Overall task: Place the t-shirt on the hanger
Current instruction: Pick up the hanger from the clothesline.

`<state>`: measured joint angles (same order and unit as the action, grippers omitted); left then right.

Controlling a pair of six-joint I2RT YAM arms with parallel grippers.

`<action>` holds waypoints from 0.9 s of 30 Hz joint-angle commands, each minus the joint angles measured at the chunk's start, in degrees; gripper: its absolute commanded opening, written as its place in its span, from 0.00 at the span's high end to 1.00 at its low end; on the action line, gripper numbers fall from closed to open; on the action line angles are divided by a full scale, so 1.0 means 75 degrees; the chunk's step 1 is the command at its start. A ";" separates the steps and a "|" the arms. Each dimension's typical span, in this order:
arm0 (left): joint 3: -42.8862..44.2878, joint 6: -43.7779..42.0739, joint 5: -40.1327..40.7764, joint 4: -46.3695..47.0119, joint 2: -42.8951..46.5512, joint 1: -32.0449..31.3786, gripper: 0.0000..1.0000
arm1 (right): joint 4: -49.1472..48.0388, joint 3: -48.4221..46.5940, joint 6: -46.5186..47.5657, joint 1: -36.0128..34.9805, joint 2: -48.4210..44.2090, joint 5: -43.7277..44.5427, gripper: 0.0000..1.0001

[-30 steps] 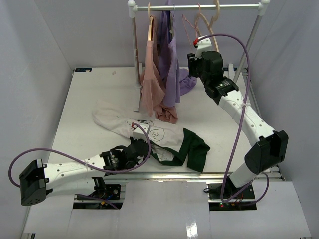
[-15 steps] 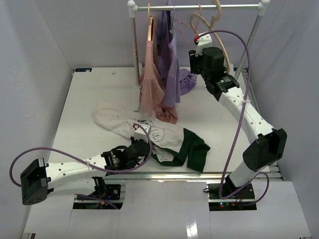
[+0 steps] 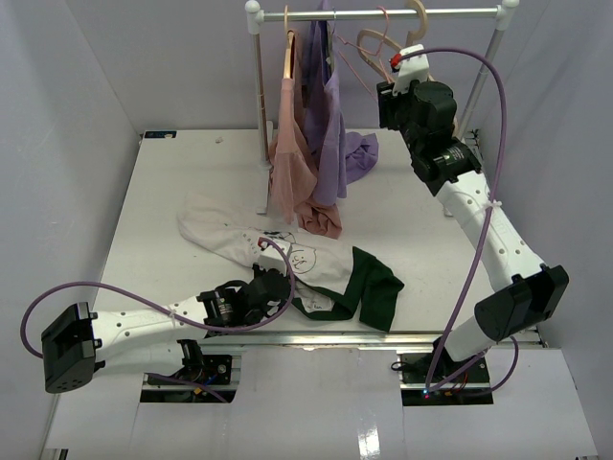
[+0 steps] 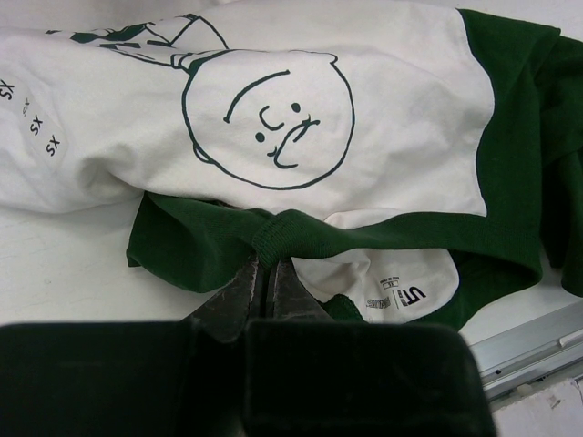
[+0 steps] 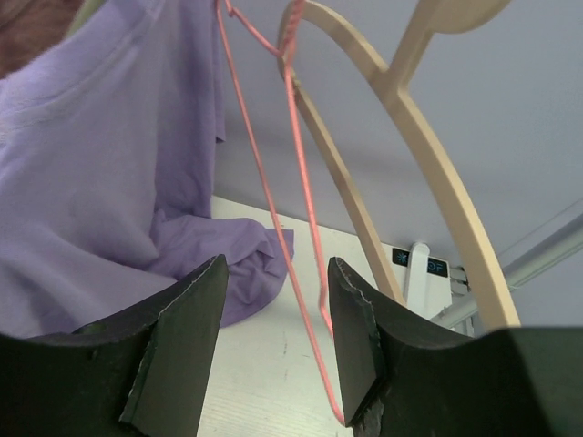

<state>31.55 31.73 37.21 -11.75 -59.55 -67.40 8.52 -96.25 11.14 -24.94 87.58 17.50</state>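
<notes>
The t-shirt [image 3: 239, 235] lies crumpled on the table, cream with dark green parts [image 3: 378, 292]. In the left wrist view its face drawing [image 4: 269, 118] shows. My left gripper [image 3: 284, 292] is low at the shirt's near edge. Its jaws [image 4: 267, 271] are shut on the green ribbed edge [image 4: 291, 232]. The pale pink hanger [image 3: 347, 59] hangs on the rail. My right gripper [image 3: 383, 94] is raised to it and open. In the right wrist view the hanger's wires [image 5: 306, 187] run down between the fingers of that gripper [image 5: 278, 328] without touching them.
A clothes rail [image 3: 383, 13] on a white post [image 3: 261, 115] holds a dusty-pink garment [image 3: 292, 163], a lilac garment [image 3: 335, 134] and a beige wooden hanger [image 5: 437, 173] just right of the pink one. The table's near edge is close to the shirt.
My right arm has risen and shifted right towards the rail, bringing its open fingers around the pink hanger. My left gripper has barely moved.
</notes>
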 commanded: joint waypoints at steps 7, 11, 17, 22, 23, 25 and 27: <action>0.0176 -0.0035 0.0011 0.0094 -0.0052 -0.0026 1.00 | -0.0198 -0.0288 0.0108 0.0635 0.0307 -0.0202 0.44; 0.0198 -0.0035 0.0007 0.0091 -0.0053 -0.0026 1.00 | -0.0082 -0.0368 0.0038 0.0724 0.0522 -0.0388 0.43; 0.0176 -0.0035 0.0019 0.0098 -0.0043 -0.0026 1.00 | 0.0013 -0.0321 -0.0200 0.0715 0.0709 -0.0731 0.43; 0.0188 -0.0046 0.0019 0.0090 -0.0063 -0.0026 1.00 | 0.0025 -0.0274 -0.0397 0.0718 0.0838 -0.0922 0.44; 0.0188 -0.0046 0.0019 0.0088 -0.0062 -0.0026 1.00 | 0.0021 -0.0262 -0.0438 0.0722 0.0864 -0.0938 0.44; 0.0184 -0.0046 0.0019 0.0078 -0.0048 -0.0026 1.00 | -0.0006 -0.0210 -0.0493 0.0712 0.0896 -0.1009 0.44; 0.0176 -0.0046 0.0019 0.0087 -0.0057 -0.0026 1.00 | -0.0039 -0.0178 -0.0533 0.0712 0.0937 -0.1058 0.44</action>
<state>31.55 31.70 37.06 -11.70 -60.25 -67.40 10.20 -96.33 8.48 -19.62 94.07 11.25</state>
